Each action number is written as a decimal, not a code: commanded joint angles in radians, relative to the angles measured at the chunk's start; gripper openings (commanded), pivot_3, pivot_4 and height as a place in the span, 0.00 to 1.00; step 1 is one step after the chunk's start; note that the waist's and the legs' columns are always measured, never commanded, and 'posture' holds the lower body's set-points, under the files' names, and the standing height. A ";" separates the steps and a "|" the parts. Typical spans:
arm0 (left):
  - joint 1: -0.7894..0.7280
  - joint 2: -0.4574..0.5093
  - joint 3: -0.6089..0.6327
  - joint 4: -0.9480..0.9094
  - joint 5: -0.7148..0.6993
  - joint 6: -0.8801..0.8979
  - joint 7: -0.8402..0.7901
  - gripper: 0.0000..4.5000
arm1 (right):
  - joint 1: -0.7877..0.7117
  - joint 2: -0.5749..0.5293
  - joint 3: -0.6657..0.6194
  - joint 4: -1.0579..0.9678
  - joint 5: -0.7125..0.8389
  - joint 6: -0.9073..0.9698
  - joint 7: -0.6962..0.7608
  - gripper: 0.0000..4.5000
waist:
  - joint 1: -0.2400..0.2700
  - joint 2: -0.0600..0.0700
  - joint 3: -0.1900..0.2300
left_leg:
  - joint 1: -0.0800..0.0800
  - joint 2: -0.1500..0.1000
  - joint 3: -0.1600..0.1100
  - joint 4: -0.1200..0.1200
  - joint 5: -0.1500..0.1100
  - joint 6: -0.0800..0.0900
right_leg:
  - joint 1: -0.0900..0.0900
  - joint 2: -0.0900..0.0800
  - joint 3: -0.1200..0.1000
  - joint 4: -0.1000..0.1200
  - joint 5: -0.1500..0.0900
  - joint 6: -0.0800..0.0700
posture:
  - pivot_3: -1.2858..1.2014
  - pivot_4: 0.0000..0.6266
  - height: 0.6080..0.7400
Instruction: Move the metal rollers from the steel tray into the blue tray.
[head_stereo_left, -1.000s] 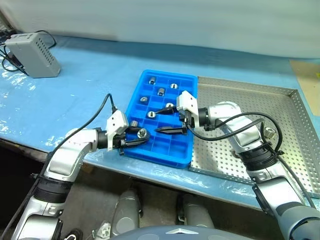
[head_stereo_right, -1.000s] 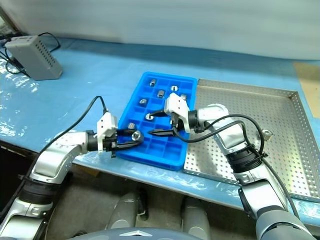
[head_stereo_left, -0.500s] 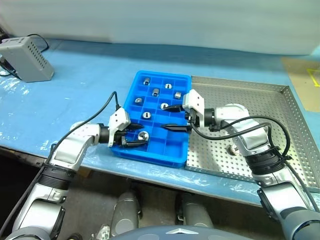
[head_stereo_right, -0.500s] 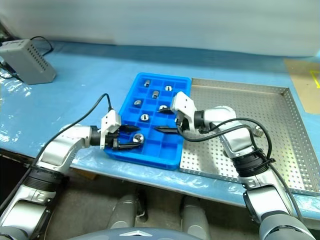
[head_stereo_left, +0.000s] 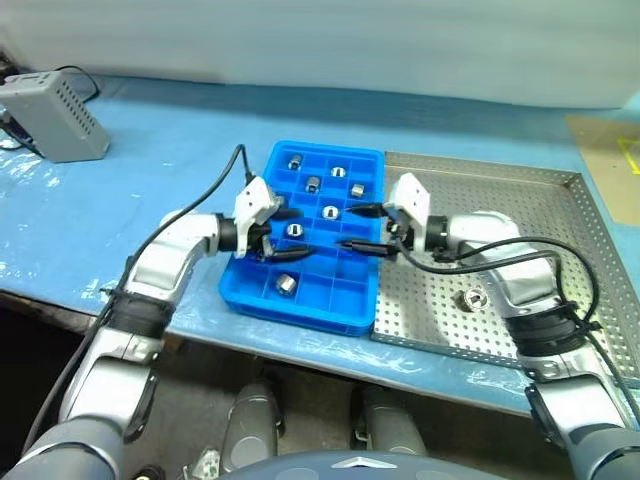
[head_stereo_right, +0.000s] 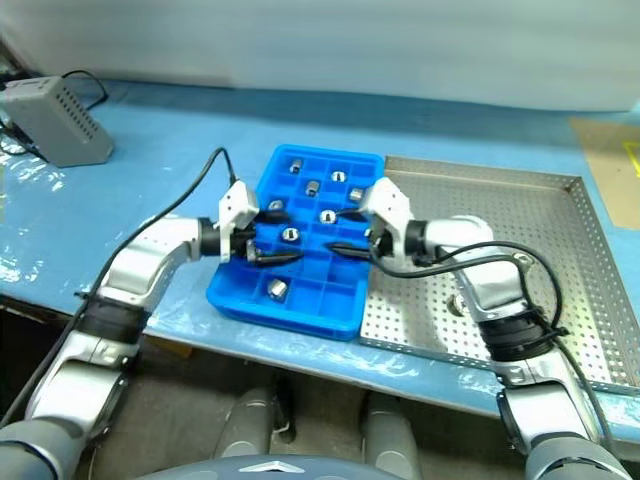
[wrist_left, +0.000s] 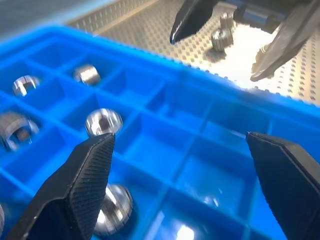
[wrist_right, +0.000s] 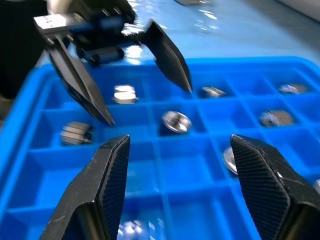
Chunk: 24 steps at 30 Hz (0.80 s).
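Your worktop (head_stereo_left: 150, 170) is covered with a pale blue sheet that shows wrinkles and glossy patches, and behind its far edge a plain pale wall or screen closes off the scene. On the far left corner sits a grey box (head_stereo_left: 55, 115) with dark cables running from it, and a tan patch (head_stereo_left: 610, 150) shows at the far right edge. The blue tray (head_stereo_left: 345, 305) lies in the middle of the worktop with its right side just beside the steel tray (head_stereo_left: 520, 190), whose perforated floor stretches away to the right. You can count eight metal rollers (head_stereo_left: 286, 283) in the blue tray's compartments: two along the far row, two in the next row, three in the middle rows and one nearer the front left. More rollers lie on the steel tray's floor, near your right forearm. Your left tool (head_stereo_left: 285, 236) hangs over the left half of the blue tray, its fingers spread wide and holding nothing. Your right tool (head_stereo_left: 356, 227) hangs over the tray's right edge, pointing towards the left one, fingers likewise wide apart and empty. The two tools face each other across the tray, near but apart. Below the worktop's front edge you see a dark floor.
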 joint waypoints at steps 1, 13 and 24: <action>-0.105 -0.029 -0.037 0.073 0.026 -0.067 -0.055 0.99 | 0.044 -0.048 -0.095 -0.055 0.015 0.003 -0.032 0.73 | -0.005 0.000 0.000 | 0.000 0.000 0.000 0.000 0.000 0.000 | 0.000 0.000 0.000 0.000 0.000 0.000 | 0.39 0.24 1.00; -0.196 -0.119 -0.102 0.131 -0.022 -0.036 -0.288 0.99 | 0.461 -0.179 -0.339 -0.269 0.064 0.097 -0.085 0.73 | -0.063 0.000 0.000 | -0.003 0.000 0.001 0.001 -0.001 0.007 | -0.002 0.001 0.000 -0.004 0.000 0.000 | 0.32 0.24 1.00; -0.172 -0.149 -0.115 0.157 0.016 -0.053 -0.267 0.99 | 0.519 -0.185 -0.288 -0.111 -0.057 -0.006 -0.142 0.73 | -0.109 0.000 0.000 | -0.001 0.000 0.000 0.009 -0.004 0.006 | 0.005 0.001 -0.001 -0.005 0.000 0.001 | 0.32 0.24 1.00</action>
